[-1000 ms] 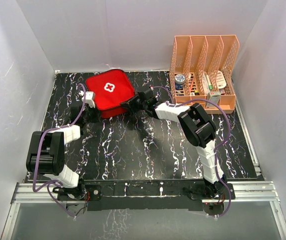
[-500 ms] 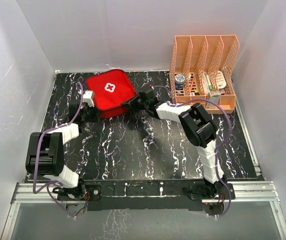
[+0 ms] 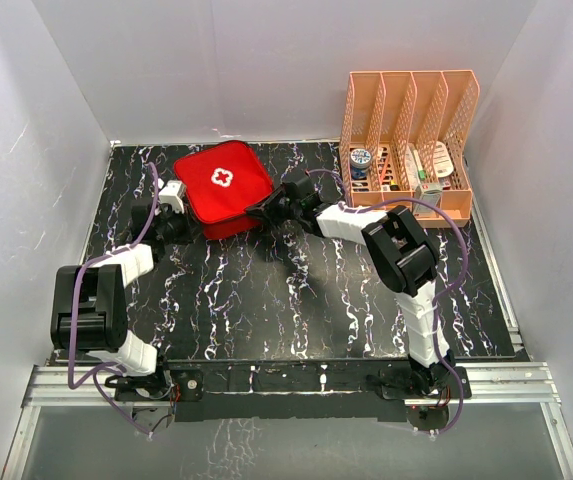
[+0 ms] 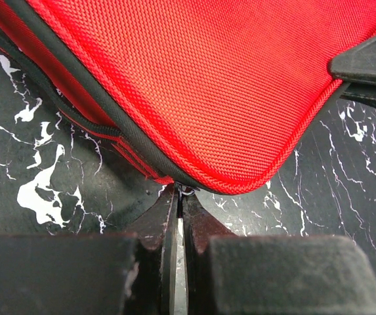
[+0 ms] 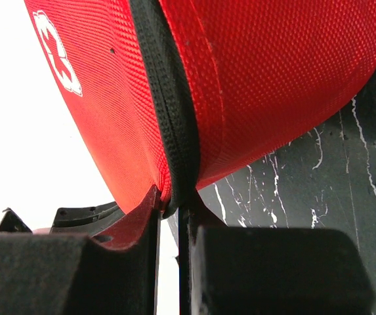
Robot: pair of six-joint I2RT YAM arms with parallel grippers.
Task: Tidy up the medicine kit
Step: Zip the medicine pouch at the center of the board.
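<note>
The medicine kit [image 3: 222,185], a red fabric zip case with a white cross on its lid, lies closed at the back of the black marbled table [image 3: 296,300]. My left gripper [image 3: 190,222] is at its near-left corner. In the left wrist view it [image 4: 181,194] is shut on the small metal zipper pull [image 4: 187,191] under the case's rim [image 4: 207,85]. My right gripper [image 3: 260,211] is at the kit's right corner. In the right wrist view it [image 5: 173,205] is shut on the black zip seam [image 5: 174,131] of the red case [image 5: 273,85].
An orange-pink file rack [image 3: 406,140] holding small medicine items stands at the back right, just beyond the right arm. White walls close in the table on three sides. The right gripper's black finger [image 4: 365,65] shows at the left wrist view's right edge.
My left gripper has shifted slightly left and back along the kit's corner, staying shut. The right gripper keeps its hold in nearly the same place.
</note>
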